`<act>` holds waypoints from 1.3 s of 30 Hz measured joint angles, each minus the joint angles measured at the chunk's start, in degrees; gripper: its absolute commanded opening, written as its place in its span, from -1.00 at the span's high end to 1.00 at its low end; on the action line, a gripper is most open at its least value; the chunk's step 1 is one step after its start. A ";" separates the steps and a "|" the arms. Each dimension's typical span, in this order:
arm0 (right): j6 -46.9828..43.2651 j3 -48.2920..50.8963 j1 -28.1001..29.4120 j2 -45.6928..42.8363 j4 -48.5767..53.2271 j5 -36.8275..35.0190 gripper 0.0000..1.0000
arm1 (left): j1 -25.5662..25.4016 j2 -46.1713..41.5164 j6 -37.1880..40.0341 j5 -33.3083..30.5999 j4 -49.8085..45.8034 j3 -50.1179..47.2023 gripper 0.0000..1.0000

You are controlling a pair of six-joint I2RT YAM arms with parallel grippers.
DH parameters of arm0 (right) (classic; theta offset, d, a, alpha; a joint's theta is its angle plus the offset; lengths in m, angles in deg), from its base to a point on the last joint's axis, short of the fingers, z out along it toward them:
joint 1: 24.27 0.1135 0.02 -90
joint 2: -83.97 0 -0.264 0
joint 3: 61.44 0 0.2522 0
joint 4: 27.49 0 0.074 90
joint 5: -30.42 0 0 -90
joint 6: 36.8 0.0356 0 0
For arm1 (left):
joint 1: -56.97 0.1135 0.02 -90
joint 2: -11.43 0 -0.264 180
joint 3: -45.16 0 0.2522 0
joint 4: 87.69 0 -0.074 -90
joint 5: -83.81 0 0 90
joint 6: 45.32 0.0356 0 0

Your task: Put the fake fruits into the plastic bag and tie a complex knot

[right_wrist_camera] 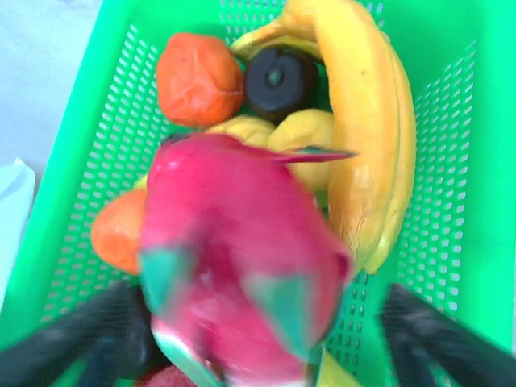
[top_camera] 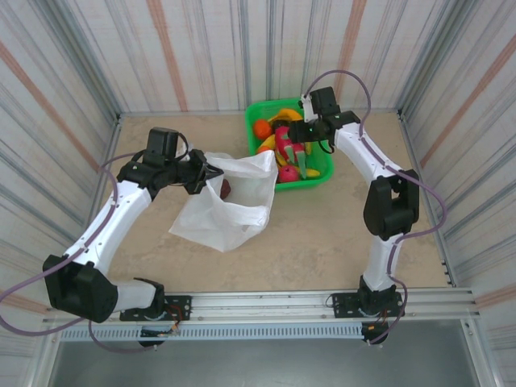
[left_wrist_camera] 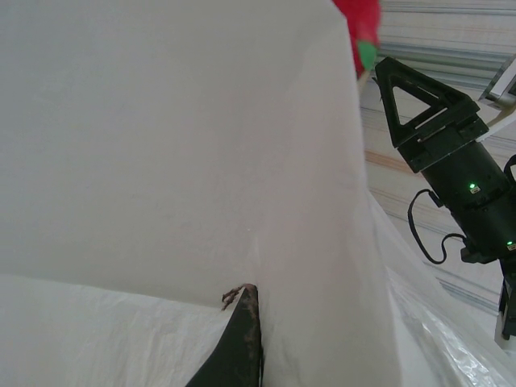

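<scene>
Filling the plastic bag (top_camera: 234, 205): left gripper (top_camera: 211, 173) pinches its rim, jaws closed; right gripper (top_camera: 299, 132) straddles a pink-red fruit (right_wrist_camera: 242, 266), whether its jaws clamp I cannot tell. Next, carry it frame-left into the mouth.

Legibility check, all three views: no text, label, brand, number or sign can be read on anything.
</scene>
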 measured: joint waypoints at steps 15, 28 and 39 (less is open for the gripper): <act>-1.01 2.40 0.96 -1.44 -1.97 0.37 -0.98 | 0.28 -0.20 0.04 -0.20 -0.26 0.00 1.00; 1.01 -10.08 1.95 12.57 8.17 -9.49 -0.98 | 0.85 -0.87 0.44 -0.20 -1.51 0.00 1.00; 5.75 -12.02 2.32 14.71 9.27 -8.41 -0.98 | 0.87 -0.87 0.44 -0.17 -1.49 0.00 1.00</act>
